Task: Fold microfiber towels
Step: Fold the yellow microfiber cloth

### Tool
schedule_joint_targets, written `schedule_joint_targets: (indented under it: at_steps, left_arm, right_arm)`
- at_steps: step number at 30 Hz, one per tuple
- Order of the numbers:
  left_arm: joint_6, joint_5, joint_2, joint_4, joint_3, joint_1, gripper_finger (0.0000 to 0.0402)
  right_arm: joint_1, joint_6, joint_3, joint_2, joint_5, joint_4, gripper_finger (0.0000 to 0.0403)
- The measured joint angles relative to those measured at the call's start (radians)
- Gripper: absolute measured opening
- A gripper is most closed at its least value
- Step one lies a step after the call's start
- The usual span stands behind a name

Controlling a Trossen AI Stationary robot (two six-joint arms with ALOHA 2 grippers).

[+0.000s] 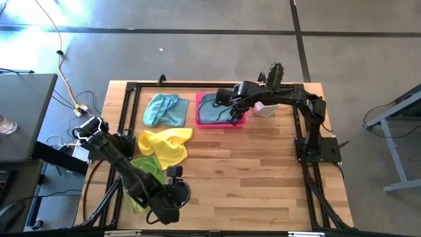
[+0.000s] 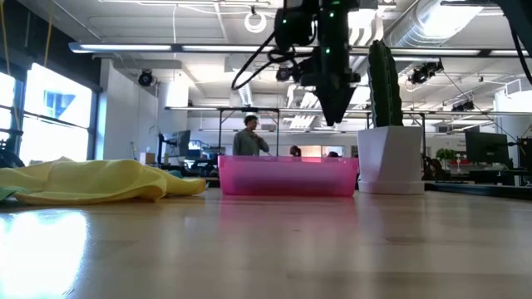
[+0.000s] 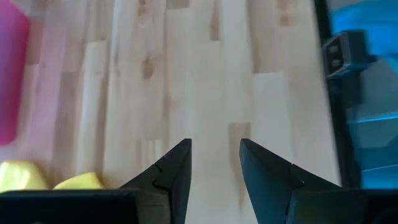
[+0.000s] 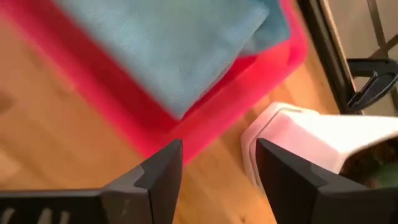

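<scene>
A folded blue-grey towel (image 1: 214,108) lies in the pink tray (image 1: 199,113) at the far middle of the table; it also shows in the right wrist view (image 4: 174,50). A light blue towel (image 1: 166,108) lies crumpled left of the tray. A yellow towel (image 1: 164,145) lies crumpled nearer, also in the low view (image 2: 91,178). A lime green towel (image 1: 148,164) lies partly under my left arm. My right gripper (image 4: 219,149) is open and empty, above the tray's near right corner (image 2: 335,116). My left gripper (image 3: 215,146) is open and empty over bare wood near the front left (image 1: 176,174).
A white pot (image 1: 265,108) with a cactus (image 2: 384,83) stands just right of the tray, close to my right gripper. A black metal frame (image 1: 131,89) runs around the table's edge. Bare wood (image 1: 250,171) fills the middle and the near right.
</scene>
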Motion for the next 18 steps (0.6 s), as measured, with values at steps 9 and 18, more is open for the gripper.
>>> schedule_joint_targets:
  at_steps: [9,18]
  left_arm:
    - [-0.023,0.017,0.0,-0.189,-0.107,0.084,0.0126]
    - [0.024,0.134,0.0,-0.101,-0.338,0.207,0.0126]
  right_arm:
    - [0.147,0.007,0.0,-0.032,0.008,-0.148,0.0177]
    - [0.248,-0.016,0.0,-0.035,0.015,-0.204,0.0177]
